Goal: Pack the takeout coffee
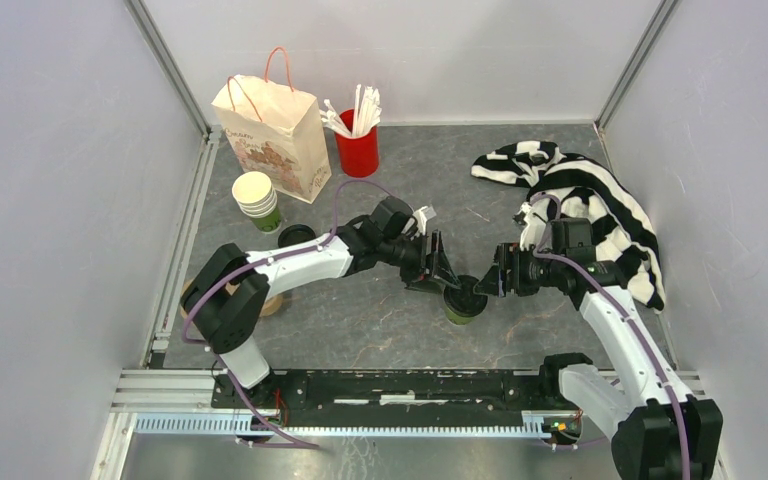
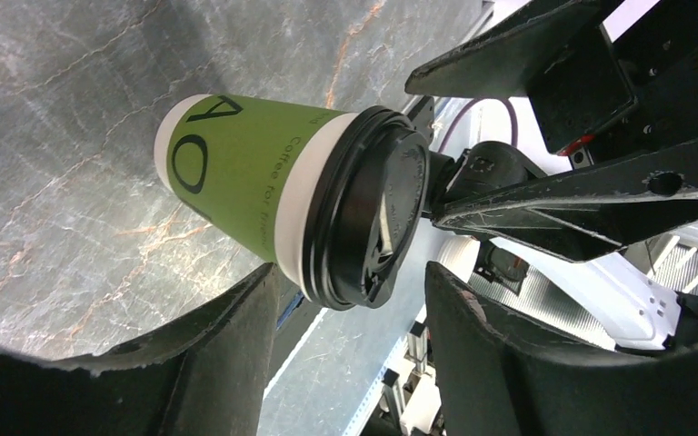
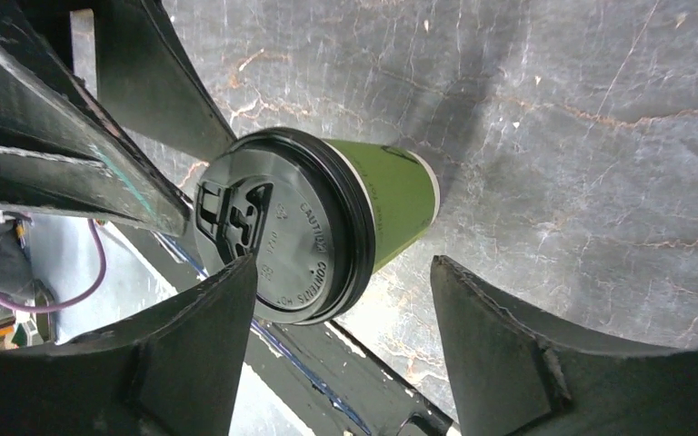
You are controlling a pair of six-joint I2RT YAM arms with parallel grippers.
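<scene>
A: Cup (image 1: 463,303) with a black lid (image 3: 282,236) stands upright on the table (image 1: 360,325), well apart from the paper bag (image 1: 272,140), to its near-right. Which tool holds it?
B: None. The left tool (image 1: 442,276) and the right tool (image 1: 492,281) face each other across the lid, both released, jaws wide, nothing grasped
A: How to do the pick well?
B: I think only one tool should close, on the green wall under the lid rim, not on the lid, which may pop off. The other should retreat first, because the two tools are near to each other. Carry the cup upright to the bag
A: And the arms?
B: The left arm lies low, stretched away from the bag, wrist tilted down. The right arm bends inward toward the bag side. A stack of uncapped cups, as I judge, shows just in front of the bag
</scene>
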